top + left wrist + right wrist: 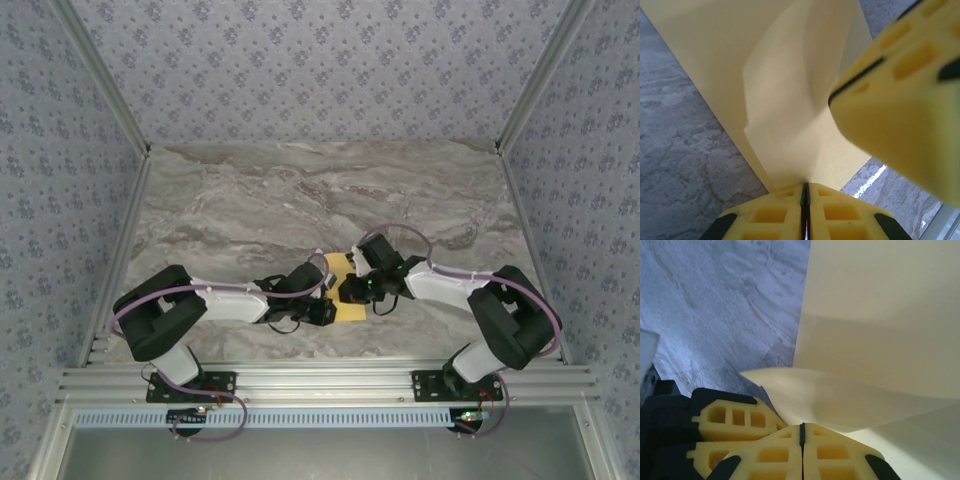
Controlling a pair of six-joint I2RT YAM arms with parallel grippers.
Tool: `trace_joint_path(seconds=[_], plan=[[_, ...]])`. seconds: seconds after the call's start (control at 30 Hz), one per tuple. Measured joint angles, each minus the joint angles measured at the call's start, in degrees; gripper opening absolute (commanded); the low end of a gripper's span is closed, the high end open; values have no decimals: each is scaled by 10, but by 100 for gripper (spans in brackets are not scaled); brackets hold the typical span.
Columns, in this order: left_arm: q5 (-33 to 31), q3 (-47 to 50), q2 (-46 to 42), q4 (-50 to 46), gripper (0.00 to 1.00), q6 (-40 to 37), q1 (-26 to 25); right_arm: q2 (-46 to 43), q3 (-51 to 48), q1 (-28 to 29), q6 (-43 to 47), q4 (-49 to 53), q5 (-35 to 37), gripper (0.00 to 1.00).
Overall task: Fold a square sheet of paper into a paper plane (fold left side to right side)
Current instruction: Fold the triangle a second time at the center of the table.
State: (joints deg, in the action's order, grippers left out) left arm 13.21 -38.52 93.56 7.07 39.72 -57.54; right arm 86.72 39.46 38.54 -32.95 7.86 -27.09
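Note:
The square sheet of paper (339,267) is pale yellow and lies on the marble table near the front, between the two arms. One flap of it (790,100) is lifted and curves up off the flat layer. In the left wrist view my left gripper (805,187) is shut, with the flap's edge pinched at its tips. My right gripper (802,426) is also shut, pinching a curled flap (840,392) above the flat sheet (880,300). The two grippers (325,300) (352,288) nearly touch over the paper and hide most of it. The right fingers (900,100) loom close in the left wrist view.
The grey marble table (320,200) stretches away behind the grippers. Patterned walls (320,60) enclose it at the back and both sides. An aluminium rail (320,383) carrying both arm bases runs along the near edge.

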Motion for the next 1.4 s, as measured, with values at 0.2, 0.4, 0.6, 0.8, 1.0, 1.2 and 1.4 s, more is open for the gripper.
trace_joint_path(seconds=[0.2,0.4,0.6,0.8,1.0,1.2,1.4], plan=[[-6,-2,0,-6,9,0,-2,34,0,14,0,-1,-4,8],[-10,-4,0,-11,8,0,-2,53,12,14,11,10,-2,7],[-11,-4,0,-11,7,0,-2,62,28,11,34,34,1,8],[-16,-3,0,-7,6,0,-3,67,40,-3,59,55,3,7],[-19,5,0,12,6,1,-3,74,52,-16,77,73,3,7],[-21,5,4,22,5,1,-3,82,64,-36,95,87,-2,8],[-21,5,4,22,5,4,-3,89,74,-67,115,103,-3,8]])
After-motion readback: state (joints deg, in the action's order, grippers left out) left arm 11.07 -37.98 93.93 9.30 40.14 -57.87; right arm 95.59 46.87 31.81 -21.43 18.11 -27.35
